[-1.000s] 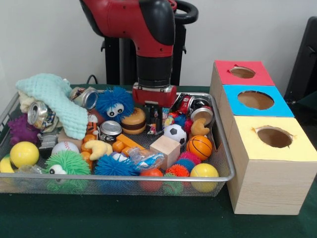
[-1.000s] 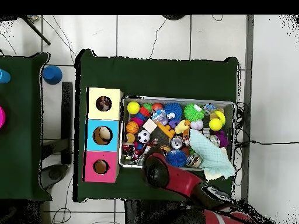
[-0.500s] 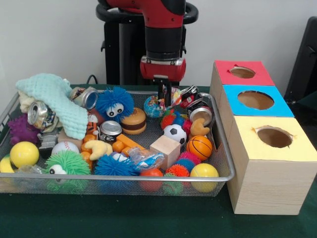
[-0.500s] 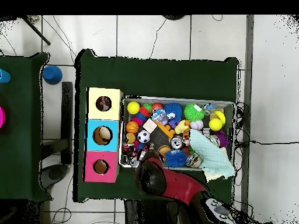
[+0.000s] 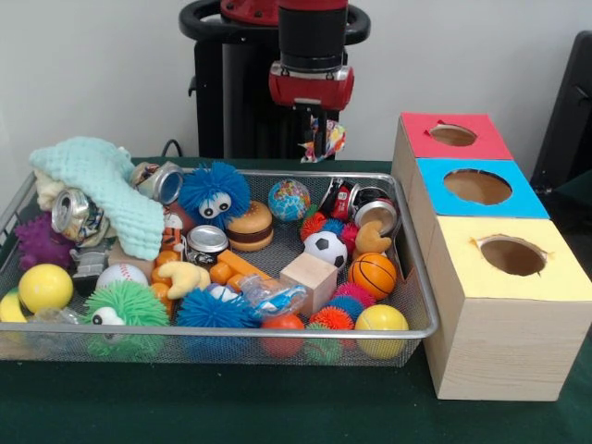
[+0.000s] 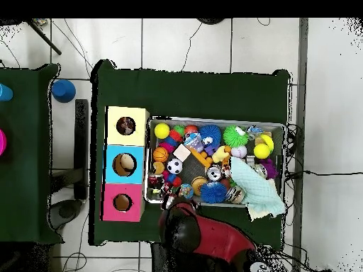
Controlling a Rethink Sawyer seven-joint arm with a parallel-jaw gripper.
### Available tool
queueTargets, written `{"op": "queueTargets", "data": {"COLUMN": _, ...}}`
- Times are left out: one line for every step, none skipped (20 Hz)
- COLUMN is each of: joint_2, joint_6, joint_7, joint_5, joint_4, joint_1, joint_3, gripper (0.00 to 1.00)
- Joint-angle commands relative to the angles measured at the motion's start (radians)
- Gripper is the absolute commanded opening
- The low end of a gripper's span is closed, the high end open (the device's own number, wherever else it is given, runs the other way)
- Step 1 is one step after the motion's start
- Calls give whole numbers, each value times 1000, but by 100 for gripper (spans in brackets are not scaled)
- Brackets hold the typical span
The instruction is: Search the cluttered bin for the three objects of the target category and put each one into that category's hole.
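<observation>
My gripper hangs above the far rim of the wire bin, shut on a small crumpled multicoloured wrapper that is lifted free of the clutter. To the right stand three boxes with round holes: the red box, the blue box and the yellow box. In the overhead view the arm covers the gripper just outside the bin's edge, near the pink-red box.
The bin holds a globe ball, soccer ball, basketball, wooden cube, burger toy, blue furry toy, crushed cans and a mint cloth.
The gripper has risen out of the bin's back corner with the wrapper held in it and shifted slightly right. The globe ball now lies uncovered where it had been.
</observation>
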Motion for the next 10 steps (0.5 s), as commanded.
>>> {"op": "queueTargets", "data": {"joint_2": -85, "joint_6": 137, "joint_7": 154, "joint_5": 34, "joint_4": 6, "joint_1": 38, "joint_3": -16, "gripper": 0}}
{"op": "queueTargets", "data": {"joint_2": -88, "joint_6": 142, "joint_7": 159, "joint_5": 38, "joint_4": 2, "joint_1": 45, "joint_3": -20, "gripper": 0}}
{"op": "queueTargets", "data": {"joint_2": -91, "joint_6": 151, "joint_7": 167, "joint_5": 45, "joint_4": -6, "joint_1": 62, "joint_3": -32, "gripper": 0}}
{"op": "queueTargets", "data": {"joint_2": -92, "joint_6": 162, "joint_7": 168, "joint_5": 49, "joint_4": -17, "joint_1": 71, "joint_3": -41, "gripper": 0}}
{"op": "queueTargets", "data": {"joint_2": -96, "joint_6": 178, "joint_7": 175, "joint_5": 58, "joint_4": -31, "joint_1": 87, "joint_3": -52, "gripper": 0}}
{"op": "queueTargets", "data": {"joint_2": -98, "joint_6": 186, "joint_7": 177, "joint_5": 61, "joint_4": -37, "joint_1": 95, "joint_3": -57, "gripper": 0}}
{"op": "queueTargets", "data": {"joint_2": -107, "joint_6": 206, "joint_7": 179, "joint_5": 66, "joint_4": -45, "joint_1": 110, "joint_3": -66, "gripper": 0}}
{"op": "queueTargets", "data": {"joint_2": -114, "joint_6": 221, "joint_7": 178, "joint_5": 67, "joint_4": -54, "joint_1": 120, "joint_3": -76, "gripper": 0}}
{"op": "queueTargets", "data": {"joint_2": -129, "joint_6": 246, "joint_7": 182, "joint_5": 72, "joint_4": -64, "joint_1": 137, "joint_3": -87, "gripper": 0}}
{"op": "queueTargets", "data": {"joint_2": -136, "joint_6": 263, "joint_7": 184, "joint_5": 76, "joint_4": -68, "joint_1": 147, "joint_3": -93, "gripper": 0}}
